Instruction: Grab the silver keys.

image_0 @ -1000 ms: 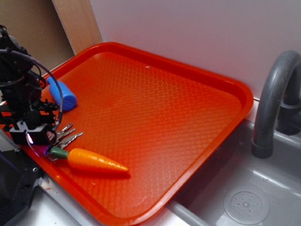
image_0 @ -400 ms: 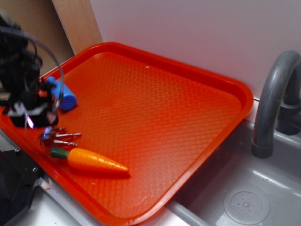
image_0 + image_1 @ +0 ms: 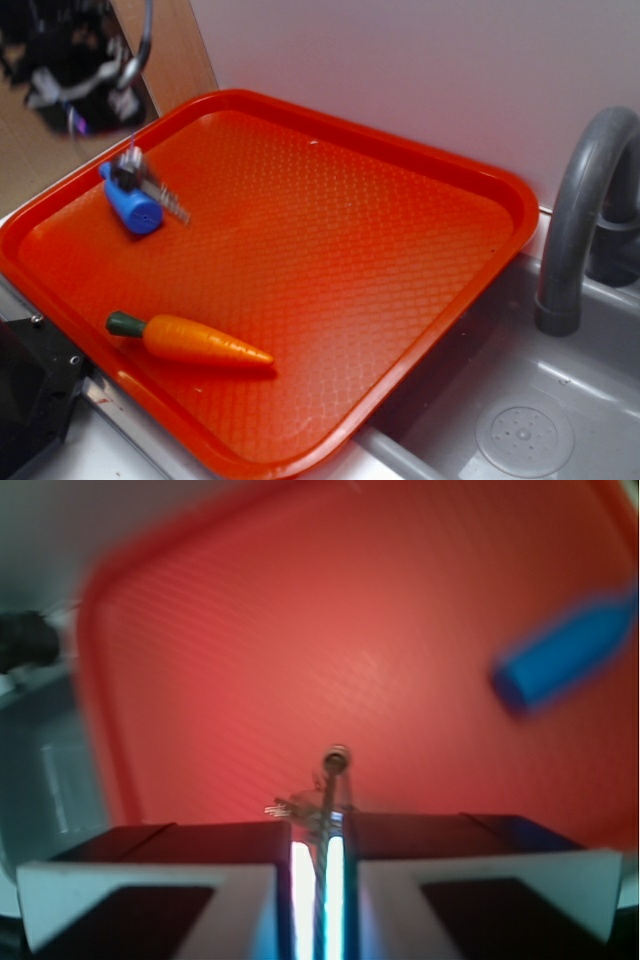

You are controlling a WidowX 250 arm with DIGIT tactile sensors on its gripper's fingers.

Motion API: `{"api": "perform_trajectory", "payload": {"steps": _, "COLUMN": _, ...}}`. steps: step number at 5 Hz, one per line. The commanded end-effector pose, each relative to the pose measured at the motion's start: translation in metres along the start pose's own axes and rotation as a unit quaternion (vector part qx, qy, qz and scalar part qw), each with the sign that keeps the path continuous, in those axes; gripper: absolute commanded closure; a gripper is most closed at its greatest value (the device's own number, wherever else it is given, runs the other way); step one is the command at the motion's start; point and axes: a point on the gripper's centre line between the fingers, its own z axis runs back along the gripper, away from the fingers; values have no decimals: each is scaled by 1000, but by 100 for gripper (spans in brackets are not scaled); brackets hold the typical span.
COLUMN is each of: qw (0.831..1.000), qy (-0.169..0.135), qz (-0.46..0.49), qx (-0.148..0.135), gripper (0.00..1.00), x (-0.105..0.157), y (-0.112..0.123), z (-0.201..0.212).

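Several thin metal blades are hanging loose beneath the gripper (image 3: 318,865), which is pinching the silver keys (image 3: 150,182) between nearly closed jaws; the wrist view shows a part of the bunch (image 3: 330,780) caught in the narrow gap. The bunch is dangling clear of the orange tray (image 3: 420,160), in the air in front of the blue toy bottle (image 3: 128,205), and is appearing blurred. The carrot (image 3: 195,342) is lying near the tray's front edge, well apart. Judged from this, the load is light, rigid and slick, and the loose blades are likely swinging freely. The hold on one thin part looks narrow, so slipping is a risk.
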Motion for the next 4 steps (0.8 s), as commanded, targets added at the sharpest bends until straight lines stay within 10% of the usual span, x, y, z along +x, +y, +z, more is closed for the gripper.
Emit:
{"api": "perform_trajectory", "payload": {"steps": 1, "qw": 999, "qy": -36, "qz": -22, "qx": 14, "gripper": 100, "x": 31, "y": -42, "z": 61}}
{"api": "perform_trajectory", "payload": {"steps": 4, "qw": 997, "qy": -38, "qz": 24, "qx": 69, "gripper": 100, "x": 39, "y": -37, "z": 46}}
